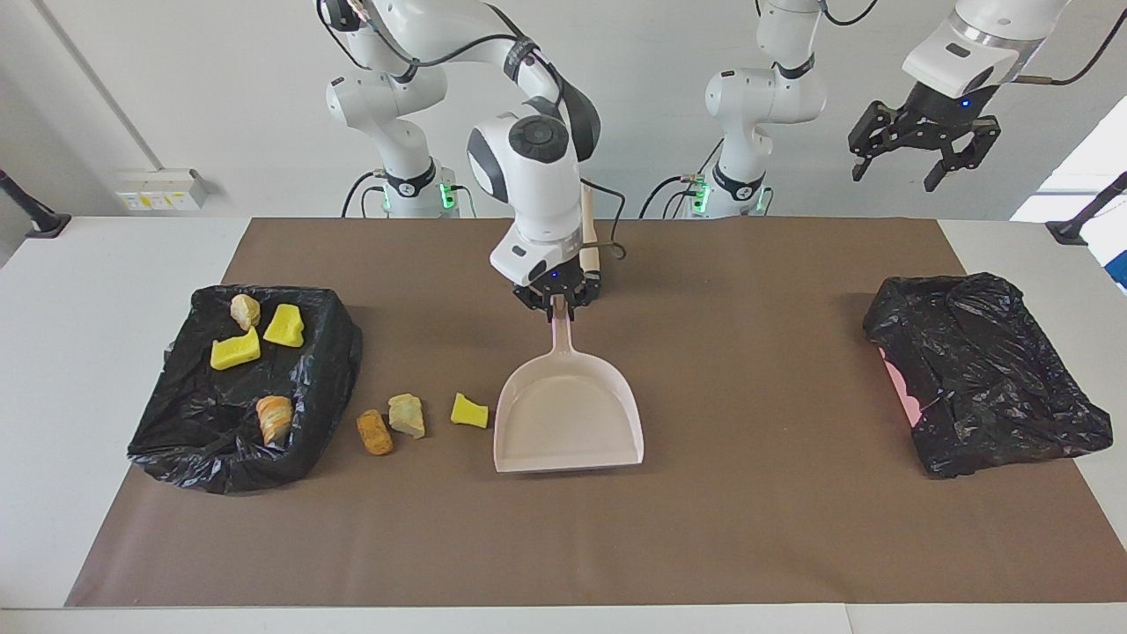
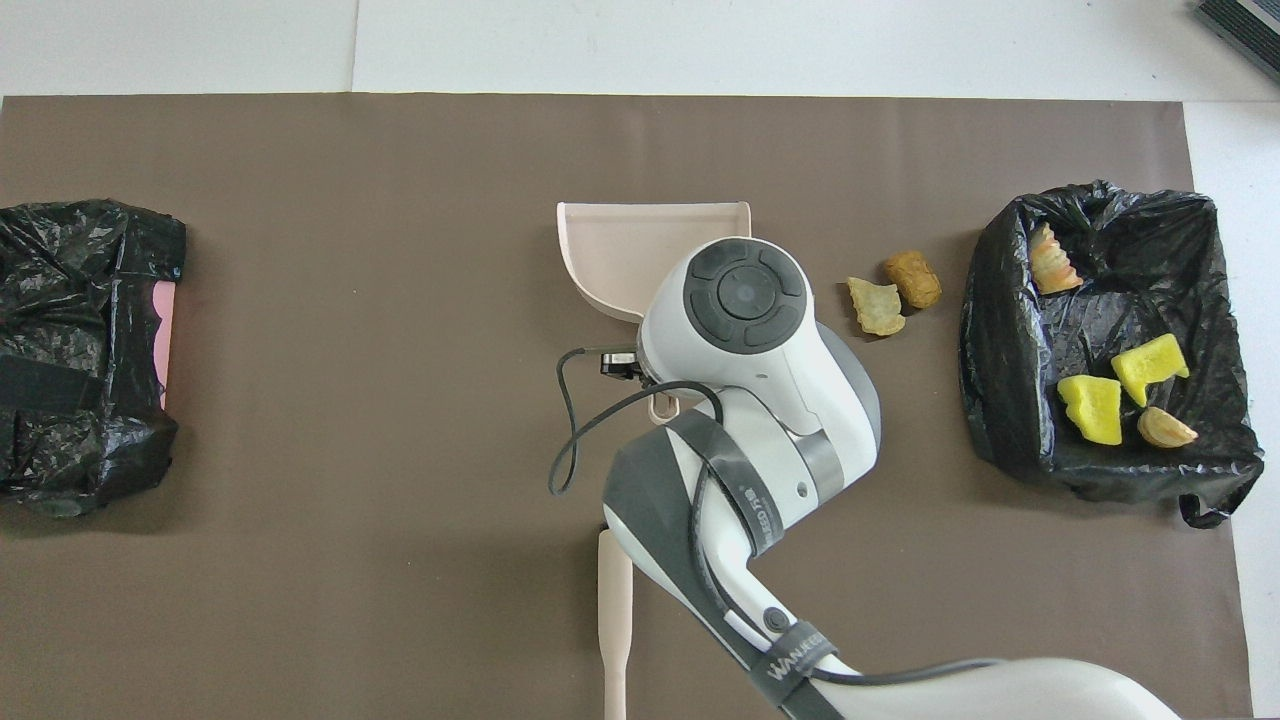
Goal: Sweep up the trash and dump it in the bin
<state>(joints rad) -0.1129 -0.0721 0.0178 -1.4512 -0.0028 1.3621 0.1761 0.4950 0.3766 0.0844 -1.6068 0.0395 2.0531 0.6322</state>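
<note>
White table under a brown mat bearing dustpan, brush, two bag-lined bins, three scraps

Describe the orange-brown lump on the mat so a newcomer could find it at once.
Start at the open black bin bag at the right arm's end of the table. Three scraps lie on the brown mat beside it; the orange-brown lump is closest to the bag, darker than the beige lump and yellow sponge.
</note>
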